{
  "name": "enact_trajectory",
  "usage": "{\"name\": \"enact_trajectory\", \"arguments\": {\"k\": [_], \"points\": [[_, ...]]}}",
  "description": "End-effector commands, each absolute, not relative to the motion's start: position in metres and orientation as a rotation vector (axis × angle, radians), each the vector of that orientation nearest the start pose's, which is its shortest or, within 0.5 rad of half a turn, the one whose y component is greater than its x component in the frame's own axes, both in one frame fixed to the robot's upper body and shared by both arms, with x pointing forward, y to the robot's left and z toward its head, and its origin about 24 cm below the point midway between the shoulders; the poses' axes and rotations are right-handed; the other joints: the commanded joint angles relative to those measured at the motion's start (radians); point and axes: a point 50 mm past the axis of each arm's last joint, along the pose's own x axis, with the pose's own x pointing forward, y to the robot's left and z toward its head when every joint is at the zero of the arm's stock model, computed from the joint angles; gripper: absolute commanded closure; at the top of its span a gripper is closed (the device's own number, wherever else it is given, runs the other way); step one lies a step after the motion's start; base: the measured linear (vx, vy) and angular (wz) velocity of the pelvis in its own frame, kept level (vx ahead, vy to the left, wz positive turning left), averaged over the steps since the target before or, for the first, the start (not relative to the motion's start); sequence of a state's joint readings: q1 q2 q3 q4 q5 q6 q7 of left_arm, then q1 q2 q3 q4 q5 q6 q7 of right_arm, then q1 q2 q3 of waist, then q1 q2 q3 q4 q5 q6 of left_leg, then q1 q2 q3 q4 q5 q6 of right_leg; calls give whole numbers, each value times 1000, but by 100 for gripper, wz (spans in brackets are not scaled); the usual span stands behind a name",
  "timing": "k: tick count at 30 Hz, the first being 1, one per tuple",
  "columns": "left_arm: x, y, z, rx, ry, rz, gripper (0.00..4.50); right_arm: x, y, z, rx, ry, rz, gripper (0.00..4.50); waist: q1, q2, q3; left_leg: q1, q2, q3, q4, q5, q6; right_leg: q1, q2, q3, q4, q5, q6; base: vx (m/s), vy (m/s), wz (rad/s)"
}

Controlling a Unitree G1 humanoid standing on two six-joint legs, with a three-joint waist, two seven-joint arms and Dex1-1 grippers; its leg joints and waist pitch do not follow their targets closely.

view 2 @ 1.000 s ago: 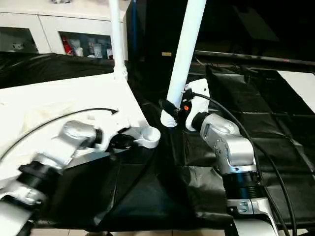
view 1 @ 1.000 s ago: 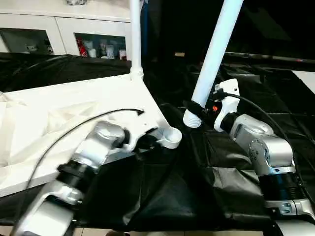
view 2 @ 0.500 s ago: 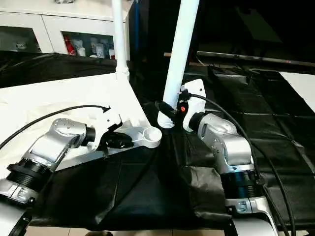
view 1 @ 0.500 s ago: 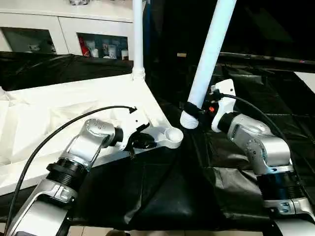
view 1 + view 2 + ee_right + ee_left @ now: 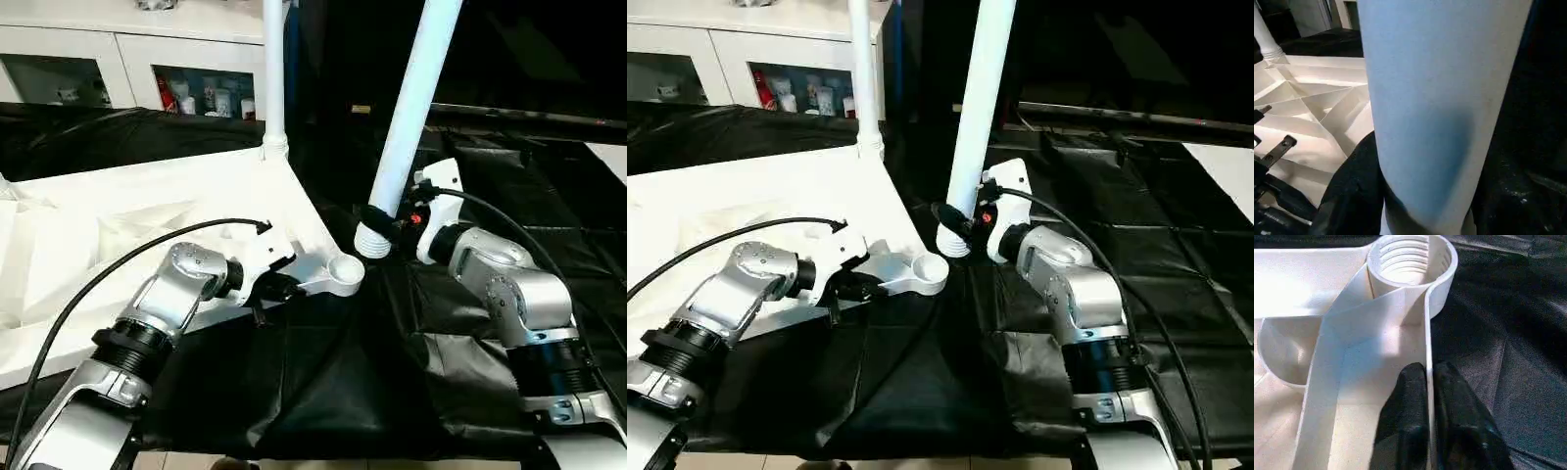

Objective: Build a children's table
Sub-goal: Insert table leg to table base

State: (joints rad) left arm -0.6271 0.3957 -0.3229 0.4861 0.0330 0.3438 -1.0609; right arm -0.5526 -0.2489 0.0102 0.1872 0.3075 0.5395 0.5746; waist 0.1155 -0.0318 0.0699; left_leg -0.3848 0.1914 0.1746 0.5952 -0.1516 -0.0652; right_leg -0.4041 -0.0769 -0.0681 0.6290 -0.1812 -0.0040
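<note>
The white tabletop (image 5: 147, 211) lies underside up on black sheeting, its ribs showing. One white leg (image 5: 273, 69) stands upright in the far corner. My left gripper (image 5: 1427, 382) is shut on the thin rim wall just behind the near corner socket (image 5: 1410, 259), one black finger on each side. My right gripper (image 5: 387, 223) is shut on a second leg (image 5: 411, 98) just above its threaded end (image 5: 370, 243). That leg tilts up to the right. Its threaded end hangs just right of the empty socket (image 5: 345, 269) and slightly above it.
Black sheeting (image 5: 323, 372) covers the work surface and hangs in folds toward me. A white cabinet with glass doors (image 5: 118, 59) stands behind the tabletop. A pale surface (image 5: 612, 157) shows at the far right edge. My left arm's cable (image 5: 147, 250) arcs over the tabletop.
My left gripper has settled onto the tabletop's rim beside the corner socket and closed on it. The right gripper has carried the leg's threaded end slightly left, closer to the socket.
</note>
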Motion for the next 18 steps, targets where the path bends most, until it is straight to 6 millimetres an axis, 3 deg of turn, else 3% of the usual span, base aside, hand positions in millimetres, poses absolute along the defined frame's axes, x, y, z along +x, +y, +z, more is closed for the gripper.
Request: {"name": "enact_trajectory", "arguments": {"k": [1, 4, 8, 11, 12, 14, 18], "points": [[328, 137, 64, 427, 543, -1136, 444, 339, -125, 126, 56, 163, 749, 260, 3, -2, -73, 25, 38, -16, -81, -312, -41, 35, -80, 48, -93, -364, -144, 0, 0, 0], [328, 136, 65, 416, 532, -1151, 450, 337, -121, 121, 50, 204, 795, 260, 3, -1, -73, 24, 38, -15, -81, -310, -37, 37, -79, 49, -93, -353, -146, 0, 0, 0], [326, 130, 70, 345, 466, -1194, 450, 338, -115, 99, 41, 314, 833, 260, 2, 1, -74, 23, 38, -15, -80, -305, -38, 37, -80, 48, -92, -338, -161, 0, 0, 0], [325, 128, 69, 335, 463, -1205, 450, 337, -110, 90, 23, 353, 864, 260, 3, -4, -75, 21, 38, -15, -79, -291, -37, 40, -80, 49, -88, -322, -166, 0, 0, 0], [325, 128, 69, 335, 463, -1205, 450, 337, -110, 90, 23, 353, 864, 260, 4, -3, -74, 22, 39, -15, -80, -289, -35, 39, -80, 49, -88, -322, -164, 0, 0, 0], [325, 129, 69, 334, 457, -1203, 450, 339, -107, 87, 16, 360, 865, 260, 3, -11, -74, 21, 38, -13, -80, -280, -29, 39, -81, 49, -88, -324, -164, 0, 0, 0], [323, 130, 70, 333, 449, -1214, 450, 345, -104, 85, 21, 353, 862, 260, 3, -8, -74, 22, 40, -14, -80, -280, -32, 38, -83, 49, -88, -337, -166, 0, 0, 0]]}}
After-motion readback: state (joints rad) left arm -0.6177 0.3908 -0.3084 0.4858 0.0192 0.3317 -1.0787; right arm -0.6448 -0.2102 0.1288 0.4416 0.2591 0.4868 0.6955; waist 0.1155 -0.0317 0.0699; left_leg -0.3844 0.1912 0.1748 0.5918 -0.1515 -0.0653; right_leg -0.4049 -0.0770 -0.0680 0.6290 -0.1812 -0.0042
